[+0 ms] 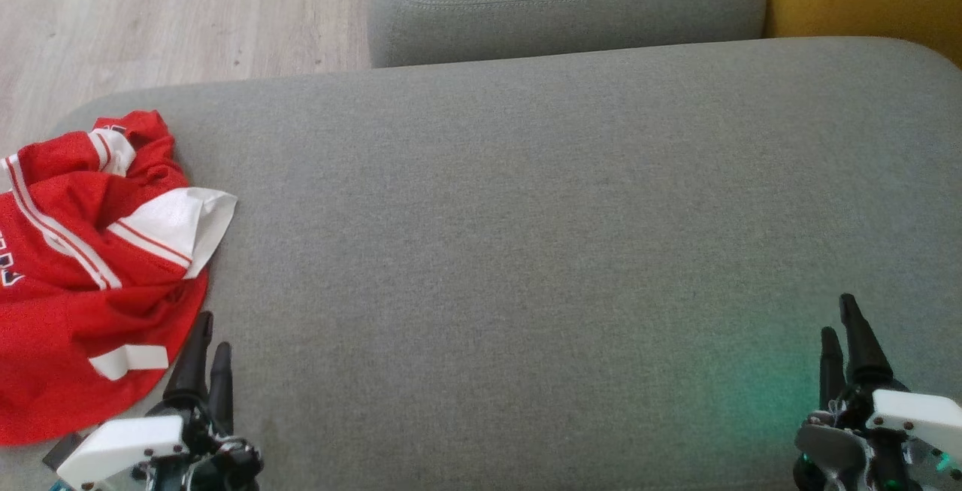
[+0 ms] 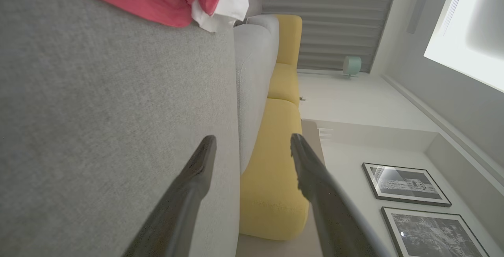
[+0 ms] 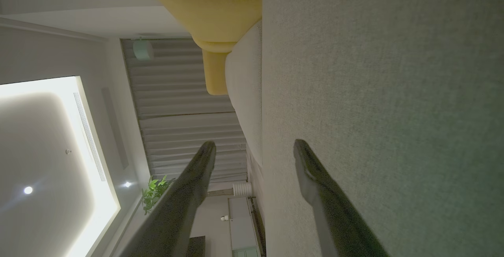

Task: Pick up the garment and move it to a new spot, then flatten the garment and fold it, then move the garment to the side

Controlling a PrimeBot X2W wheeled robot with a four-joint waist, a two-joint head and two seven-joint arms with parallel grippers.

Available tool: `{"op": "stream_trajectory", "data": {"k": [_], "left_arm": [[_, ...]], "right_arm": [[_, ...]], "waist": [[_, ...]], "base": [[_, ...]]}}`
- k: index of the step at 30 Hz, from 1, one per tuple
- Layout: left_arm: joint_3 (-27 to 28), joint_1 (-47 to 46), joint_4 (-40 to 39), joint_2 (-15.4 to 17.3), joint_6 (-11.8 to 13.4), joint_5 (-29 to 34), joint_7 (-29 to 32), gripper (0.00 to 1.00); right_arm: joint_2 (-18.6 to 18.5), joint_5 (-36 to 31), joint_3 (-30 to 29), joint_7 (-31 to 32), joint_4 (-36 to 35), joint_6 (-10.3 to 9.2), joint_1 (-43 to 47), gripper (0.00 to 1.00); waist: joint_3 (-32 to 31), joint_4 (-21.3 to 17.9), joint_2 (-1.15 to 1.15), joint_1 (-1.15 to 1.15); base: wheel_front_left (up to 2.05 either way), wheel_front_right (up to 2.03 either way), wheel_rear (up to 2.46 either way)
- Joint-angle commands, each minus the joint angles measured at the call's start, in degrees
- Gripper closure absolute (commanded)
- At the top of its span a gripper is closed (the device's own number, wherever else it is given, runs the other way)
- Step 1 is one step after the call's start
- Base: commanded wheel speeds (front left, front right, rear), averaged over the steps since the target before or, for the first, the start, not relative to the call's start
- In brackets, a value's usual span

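Hovering at the head view's lower corners: dark two-fingered left gripper (image 1: pixel 213 333) and right gripper (image 1: pixel 838 316), both spread wide, gripping nothing. Lying crumpled at the left end of the broad grey fabric sofa cushion (image 1: pixel 526 235), just beside the left gripper: red-and-white soft fabric sports jersey (image 1: pixel 83 265).

Peering along the left wrist: jaws gaping over grey cushion, jersey bunching near the top edge.

Peering along the right wrist: jaws gaping likewise beside the cushion.

Likely handling light, limp, slightly slippery; pinching a raised red fold or the white sleeve looking safest.
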Motion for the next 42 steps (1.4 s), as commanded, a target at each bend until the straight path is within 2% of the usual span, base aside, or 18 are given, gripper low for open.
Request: {"op": "stream_trajectory", "data": {"k": [1,10,19,30,42], "left_arm": [[-0.28,-2.54,-2.0,0.51,-0.07,0.41,-0.55,0.0],[-1.45,-2.13,-3.33,0.56,0.61,1.95,-2.07,0.0],[-2.65,-1.81,-4.64,0.6,1.61,6.3,-3.57,0.0],[-3.9,-1.33,-5.96,0.66,3.39,16.55,-5.59,0.0],[-4.92,-0.73,-5.7,1.04,5.28,27.69,-7.43,0.0]], "right_arm": [[-0.04,-0.27,0.38,-0.49,-2.07,0.01,-2.03,0.0],[-0.08,-3.22,1.28,-2.02,-3.14,0.05,-1.52,0.0],[-0.12,-11.41,2.3,-3.54,-4.94,0.08,-1.2,0.0],[-0.56,-25.34,5.55,-5.57,-7.14,0.13,-1.04,0.0],[-1.01,-35.24,8.34,-7.43,-8.28,0.17,-0.77,0.0]], "waist": [[-0.01,0.0,0.0,0.0],[-0.01,0.0,0.0,0.0],[-0.05,0.09,0.0,0.0],[-0.14,0.22,0.0,0.0],[-0.43,0.34,0.0,0.0]], "base": [[0.0,0.0,0.0],[0.0,0.0,0.0],[0.0,0.0,0.0],[0.0,0.0,0.0],[0.0,0.0,0.0]]}}
